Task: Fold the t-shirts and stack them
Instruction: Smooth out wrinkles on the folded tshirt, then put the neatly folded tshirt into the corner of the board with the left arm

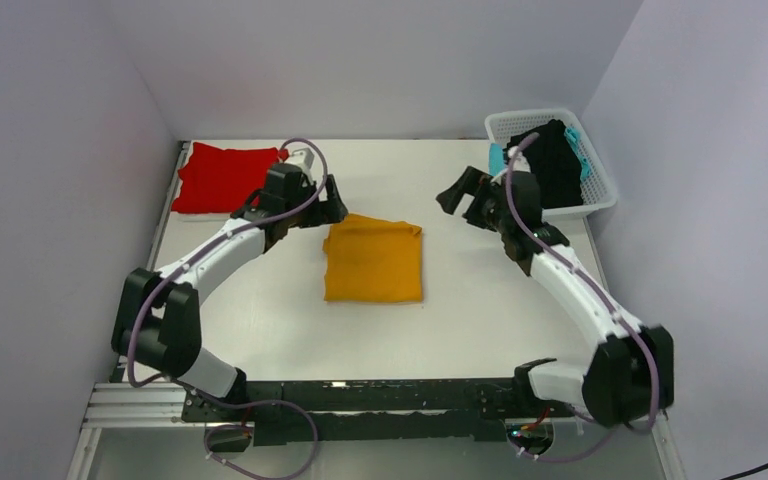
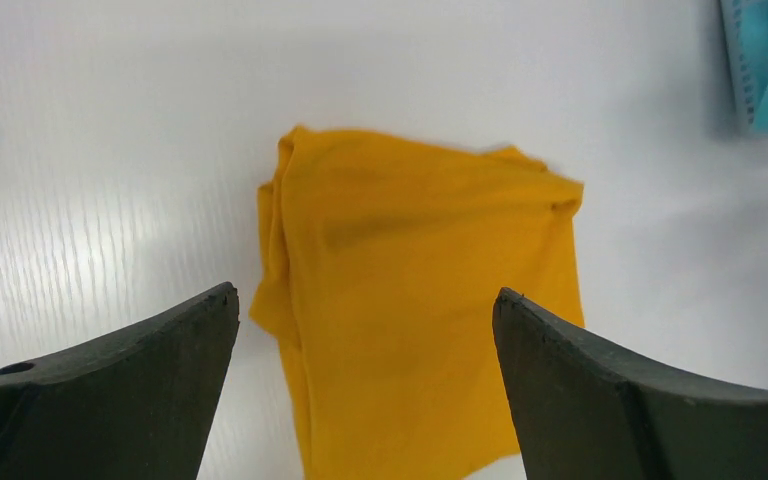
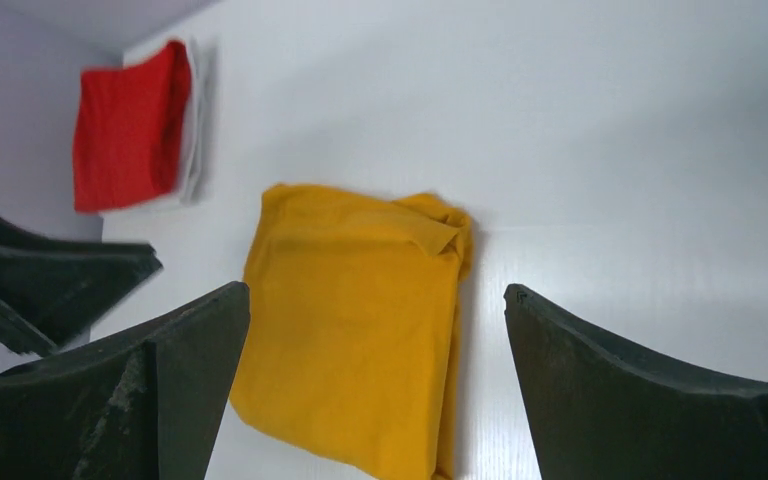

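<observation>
From the top camera, the mustard-orange t-shirt (image 1: 373, 258) lies folded into a rough square near the middle of the table (image 1: 480, 300). The left gripper (image 1: 332, 200) is just beside the shirt's far left corner with its jaws spread wide and nothing in them. The right gripper (image 1: 457, 192) is off to the shirt's far right, apart from it, between the shirt and the white basket (image 1: 602, 192); its jaws are also wide and empty. The red t-shirt (image 1: 222, 177) lies folded in the far left corner, just behind the left gripper. The black t-shirt (image 1: 558, 165) and the teal t-shirt (image 1: 497, 158) sit bunched in the basket. In the left wrist view, the left gripper (image 2: 365, 295) has its two dark fingers (image 2: 140, 380) set far apart, framing the mustard-orange t-shirt (image 2: 420, 300), which lies flat on the table beyond and between them without touching either; teal cloth shows at the upper right corner. In the right wrist view, the right gripper (image 3: 378, 290) likewise stands wide, and the mustard-orange t-shirt (image 3: 350, 320) lies between and beyond its fingers, untouched. The red t-shirt (image 3: 125, 125) is farther off at upper left, and the left gripper (image 3: 50, 280) shows at the left edge.
</observation>
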Controlling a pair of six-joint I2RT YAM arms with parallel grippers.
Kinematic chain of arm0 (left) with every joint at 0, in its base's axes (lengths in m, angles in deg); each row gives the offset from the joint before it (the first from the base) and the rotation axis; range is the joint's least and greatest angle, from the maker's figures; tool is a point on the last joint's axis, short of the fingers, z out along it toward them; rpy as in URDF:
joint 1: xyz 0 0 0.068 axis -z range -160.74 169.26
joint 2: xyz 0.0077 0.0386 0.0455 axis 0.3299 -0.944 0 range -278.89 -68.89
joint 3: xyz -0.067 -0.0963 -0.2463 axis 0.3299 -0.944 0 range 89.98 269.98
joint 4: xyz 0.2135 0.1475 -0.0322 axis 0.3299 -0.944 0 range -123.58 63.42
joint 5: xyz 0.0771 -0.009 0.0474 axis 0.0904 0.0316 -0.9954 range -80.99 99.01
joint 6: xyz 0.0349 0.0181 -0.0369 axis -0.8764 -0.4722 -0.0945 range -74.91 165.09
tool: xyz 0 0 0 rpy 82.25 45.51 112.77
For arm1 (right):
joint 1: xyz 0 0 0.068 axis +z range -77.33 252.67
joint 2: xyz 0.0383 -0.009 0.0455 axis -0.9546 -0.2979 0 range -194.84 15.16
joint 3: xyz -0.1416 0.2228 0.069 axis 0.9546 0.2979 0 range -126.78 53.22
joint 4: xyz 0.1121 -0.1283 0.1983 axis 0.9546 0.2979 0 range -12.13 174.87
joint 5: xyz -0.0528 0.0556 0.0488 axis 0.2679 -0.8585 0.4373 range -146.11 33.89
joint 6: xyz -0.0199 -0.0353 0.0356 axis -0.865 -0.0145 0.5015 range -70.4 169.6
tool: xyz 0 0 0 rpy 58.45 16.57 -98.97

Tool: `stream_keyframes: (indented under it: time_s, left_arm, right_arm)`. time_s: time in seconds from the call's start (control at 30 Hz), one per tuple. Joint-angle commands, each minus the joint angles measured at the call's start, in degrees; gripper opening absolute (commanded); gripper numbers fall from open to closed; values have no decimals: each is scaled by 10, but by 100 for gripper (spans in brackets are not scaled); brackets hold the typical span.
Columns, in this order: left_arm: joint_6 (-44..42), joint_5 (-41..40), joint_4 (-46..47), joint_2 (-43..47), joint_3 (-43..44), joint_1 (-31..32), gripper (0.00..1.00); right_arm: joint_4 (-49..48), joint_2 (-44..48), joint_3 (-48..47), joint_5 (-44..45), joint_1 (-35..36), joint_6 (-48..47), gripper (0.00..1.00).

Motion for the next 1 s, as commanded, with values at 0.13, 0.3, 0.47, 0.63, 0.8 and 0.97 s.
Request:
stream_keyframes:
  time_s: [0.13, 0.3, 0.47, 0.63, 0.8, 0.97]
  left_arm:
    - [22, 42, 39, 1, -111, 0, 99]
    - [26, 38, 47, -40, -118, 1, 99]
    - [38, 32, 53, -92, -111, 21, 87]
    - [65, 4, 43, -161, -77, 62, 71]
    - [86, -133, -54, -229, 13, 132, 41]
    - [92, -258, -187, -284, 141, 148, 0]
  right_arm:
    - [10, 159, 114, 114, -21, 3, 100]
    - [48, 196, 128, 114, -21, -15, 100]
    - [63, 209, 135, 120, -21, -27, 100]
    - [66, 208, 136, 134, -22, -38, 100]
    - [69, 203, 136, 152, -24, -43, 100]
    - [67, 209, 142, 180, -25, -56, 100]
